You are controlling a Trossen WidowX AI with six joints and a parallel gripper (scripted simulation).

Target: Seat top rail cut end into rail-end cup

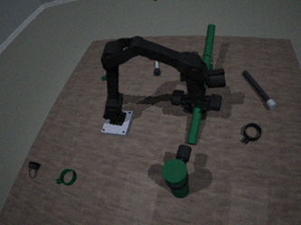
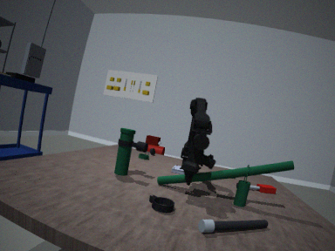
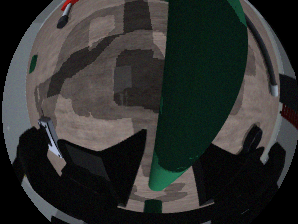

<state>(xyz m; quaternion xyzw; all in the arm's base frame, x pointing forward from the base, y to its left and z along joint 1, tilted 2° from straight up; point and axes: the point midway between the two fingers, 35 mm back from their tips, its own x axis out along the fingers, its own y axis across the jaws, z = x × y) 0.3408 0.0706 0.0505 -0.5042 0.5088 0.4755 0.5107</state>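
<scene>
Rail (image 1: pixel 196 125) (image 2: pixel 262 169) (image 3: pixel 200 75) not seated. It runs through the loop cap (image 1: pixel 210 61) on the short post (image 2: pixel 242 194), tilted: cut end low, far end up high. Cut end is near the big post (image 1: pixel 175 174) (image 2: pixel 123 158) (image 3: pixel 153 206), short of the rail-end cup (image 1: pixel 183 153) (image 2: pixel 140 145) with a visible gap, and sits lower than the cup in the exterior view.

Cup hangs on the brace band (image 1: pixel 180 187) (image 2: pixel 126 143). Band is high on the big post, just under the post cap (image 1: pixel 174 169) (image 2: pixel 127 130). Post is upright. Cup faces out toward the rail side.

Tool (image 1: pixel 198 106) (image 2: pixel 188 180) (image 3: pixel 168 135) is about half open, pointing down, one finger either side of the rail between loop cap and cut end. Can't tell if the pads are clamped on it or just around it; the rail covers part of the wrist view.

Rest of the tabletop (image 1: pixel 98 183) (image 2: pixel 78 174) (image 3: pixel 145 25): loose black band (image 1: pixel 260 131) (image 2: pixel 163 208) (image 3: pixel 255 138) lies flat, well apart from the big post. Dark rod with a pale end (image 1: pixel 257 87) (image 2: pixel 240 225) (image 3: pixel 262 47) lies on the far side of the rail from the arm's base plate (image 1: pixel 114 128) (image 2: pixel 176 169) (image 3: pixel 50 137). Green band (image 1: pixel 73 176) (image 2: pixel 144 156) also lies loose, on the base plate's side of the big post.
</scene>
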